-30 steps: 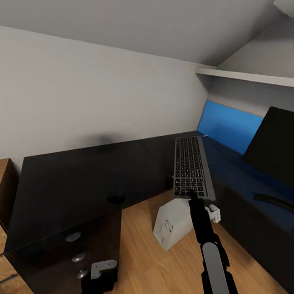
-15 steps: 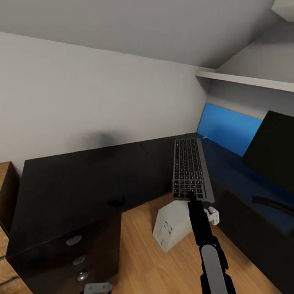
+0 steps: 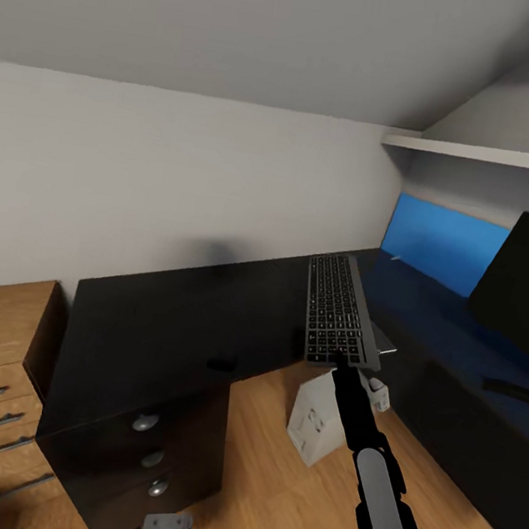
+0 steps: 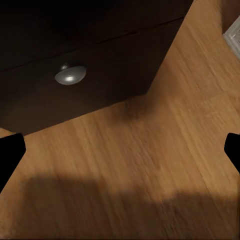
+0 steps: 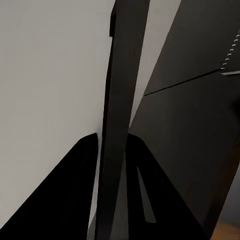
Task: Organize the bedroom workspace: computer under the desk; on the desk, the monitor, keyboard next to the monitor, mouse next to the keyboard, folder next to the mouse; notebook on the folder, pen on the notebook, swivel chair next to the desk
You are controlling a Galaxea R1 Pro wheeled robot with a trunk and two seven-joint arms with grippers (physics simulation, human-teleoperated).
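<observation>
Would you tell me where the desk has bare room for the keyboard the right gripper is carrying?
The keyboard is clamped in the right gripper. The desk top is bare between the wall and its drawers, save one small dark object. Beside the monitor the blue stretch looks free; a dark curved item crowds its near edge.

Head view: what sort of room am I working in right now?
Likely a home office corner under a sloped ceiling: dark desk, monitor, white computer on the wooden floor.

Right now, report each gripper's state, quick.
Left gripper: open, fingers spread wide over the wooden floor, holding nothing.
Right gripper: shut on the keyboard, pinching its near edge.
</observation>
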